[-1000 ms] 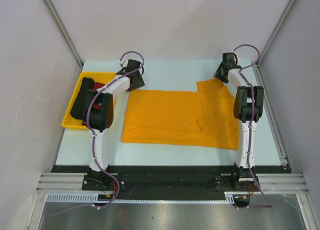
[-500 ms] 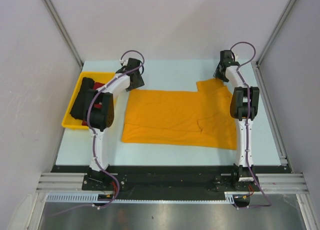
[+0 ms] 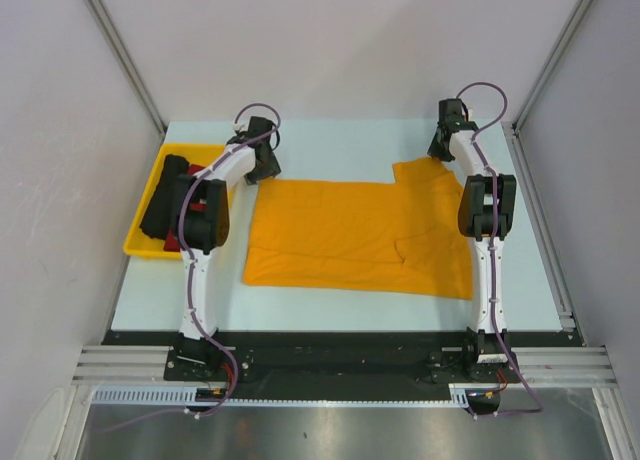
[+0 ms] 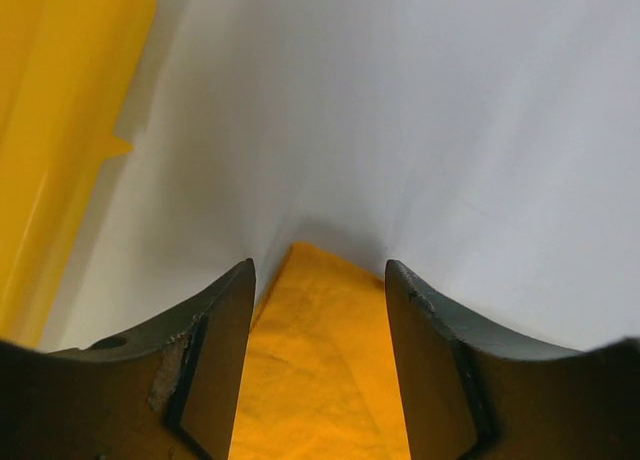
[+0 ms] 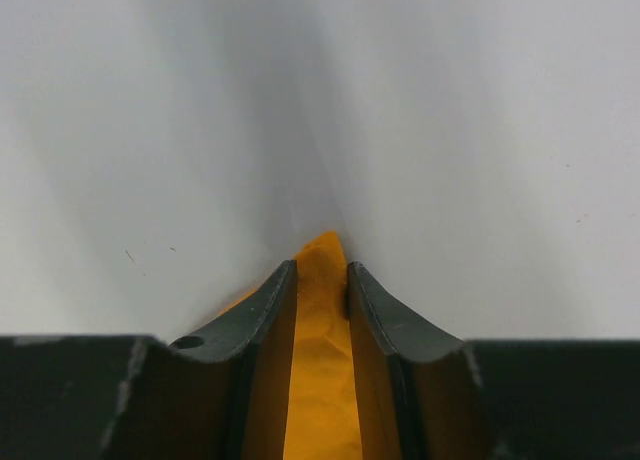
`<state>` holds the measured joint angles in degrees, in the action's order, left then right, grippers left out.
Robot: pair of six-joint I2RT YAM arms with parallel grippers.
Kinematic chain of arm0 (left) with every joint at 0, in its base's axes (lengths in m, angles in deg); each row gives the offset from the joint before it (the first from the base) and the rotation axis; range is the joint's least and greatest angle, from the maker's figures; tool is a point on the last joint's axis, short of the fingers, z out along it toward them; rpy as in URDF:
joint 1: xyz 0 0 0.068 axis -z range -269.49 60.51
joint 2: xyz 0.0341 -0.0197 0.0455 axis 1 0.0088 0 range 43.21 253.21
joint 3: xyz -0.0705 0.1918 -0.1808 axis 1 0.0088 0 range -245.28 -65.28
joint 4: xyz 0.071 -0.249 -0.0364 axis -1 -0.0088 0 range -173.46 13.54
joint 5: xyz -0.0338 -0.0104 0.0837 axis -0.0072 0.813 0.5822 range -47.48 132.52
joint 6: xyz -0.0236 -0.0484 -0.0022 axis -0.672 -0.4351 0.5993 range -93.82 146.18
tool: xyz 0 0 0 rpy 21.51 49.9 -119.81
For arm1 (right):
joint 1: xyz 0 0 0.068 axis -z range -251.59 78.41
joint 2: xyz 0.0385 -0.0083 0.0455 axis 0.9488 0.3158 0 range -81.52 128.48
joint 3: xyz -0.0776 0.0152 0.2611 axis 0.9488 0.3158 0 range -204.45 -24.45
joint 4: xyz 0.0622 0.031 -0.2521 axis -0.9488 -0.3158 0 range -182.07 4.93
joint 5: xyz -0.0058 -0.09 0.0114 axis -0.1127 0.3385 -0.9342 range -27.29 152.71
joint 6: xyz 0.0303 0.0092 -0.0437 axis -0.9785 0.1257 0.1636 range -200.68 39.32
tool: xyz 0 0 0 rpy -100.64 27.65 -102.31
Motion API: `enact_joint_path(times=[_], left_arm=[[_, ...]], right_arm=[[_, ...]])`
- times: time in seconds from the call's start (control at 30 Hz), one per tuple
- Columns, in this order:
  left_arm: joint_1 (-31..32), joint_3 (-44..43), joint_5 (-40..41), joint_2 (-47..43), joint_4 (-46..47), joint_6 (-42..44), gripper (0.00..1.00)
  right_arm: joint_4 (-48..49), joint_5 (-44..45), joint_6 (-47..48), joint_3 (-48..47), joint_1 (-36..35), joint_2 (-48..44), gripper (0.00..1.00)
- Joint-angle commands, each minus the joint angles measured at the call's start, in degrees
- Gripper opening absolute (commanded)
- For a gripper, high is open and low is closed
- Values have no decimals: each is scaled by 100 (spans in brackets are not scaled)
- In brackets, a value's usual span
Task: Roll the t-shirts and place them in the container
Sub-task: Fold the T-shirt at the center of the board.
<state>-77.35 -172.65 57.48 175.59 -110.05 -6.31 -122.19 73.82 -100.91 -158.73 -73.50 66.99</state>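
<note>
Two white robot arms rise from the near edge of a pale table (image 3: 170,290) and reach toward its far side. Between them a mustard t-shirt (image 3: 350,235) lies flat on the table, folded into a wide band, with one part jutting out toward the far right.

To the left of it, at the table's left edge, sits a yellow tray (image 3: 140,248). A black rolled shirt (image 3: 160,205) lies along the tray's left side. A dark red rolled shirt (image 3: 194,169) shows beside it, mostly hidden behind the left arm.

Farther back, at the far left corner of the mustard cloth, the left gripper (image 4: 318,265) points down with its fingers spread apart. The cloth corner lies in the gap between them, unclamped.

At the far right corner, the right gripper (image 5: 320,268) has its fingers drawn close together, closing around but not yet pinching a thin ridge of the mustard cloth.
</note>
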Motion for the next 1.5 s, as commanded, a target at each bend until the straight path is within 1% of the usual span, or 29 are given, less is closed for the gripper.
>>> enact_joint_path(times=[0.0, 0.13, 0.2, 0.27, 0.4, 0.5, 0.53, 0.6, 0.63, 0.7, 0.73, 0.77, 0.93, 0.97, 1.27, 1.47], left_arm=[[-124, -398, -169, 139, -78, 59, 59], [-142, -574, -239, 271, -122, 32, 56], [-151, -583, -257, 315, -114, 23, 54], [-151, -609, -301, 359, -122, 32, 48], [-151, -592, -362, 412, -157, 23, 40], [-151, -539, -354, 394, -166, 15, 33], [-151, -513, -354, 385, -149, 15, 27], [-151, -504, -345, 368, -131, 32, 22], [-151, -495, -345, 359, -122, 24, 16], [-151, -469, -354, 324, -61, 41, 11], [-151, -469, -354, 306, -61, 50, 4], [-151, -451, -319, 280, -52, 41, 1], [-151, -179, -274, -27, 317, 94, 0], [-151, -135, -283, -89, 439, 111, 0], [-151, 164, -239, -642, 818, 340, 0], [-151, 234, -222, -766, 950, 454, 0]], right_arm=[[-296, -223, 151, -178, -46, 187, 31], [-269, -294, 133, -152, -11, 170, 31], [-243, -346, 116, -125, 7, 152, 29], [-208, -408, 98, -81, 33, 135, 28], [-172, -461, 81, -20, 59, 117, 25], [-146, -487, 63, -2, 77, 117, 23], [-129, -505, 63, -2, 77, 108, 22], [-85, -584, 37, 16, 86, 108, 20], [-76, -628, 37, 16, 103, 108, 19], [3, -724, 1, 68, 121, 65, 14], [56, -768, -16, 112, 130, 30, 12], [152, -786, -25, 156, 138, -6, 9], [495, -979, -113, 542, 156, -392, 0], [617, -1006, -122, 604, 313, -462, 0], [1137, -971, -201, 1307, 332, -1341, 0], [1225, -909, -140, 1597, 323, -1754, 0]])
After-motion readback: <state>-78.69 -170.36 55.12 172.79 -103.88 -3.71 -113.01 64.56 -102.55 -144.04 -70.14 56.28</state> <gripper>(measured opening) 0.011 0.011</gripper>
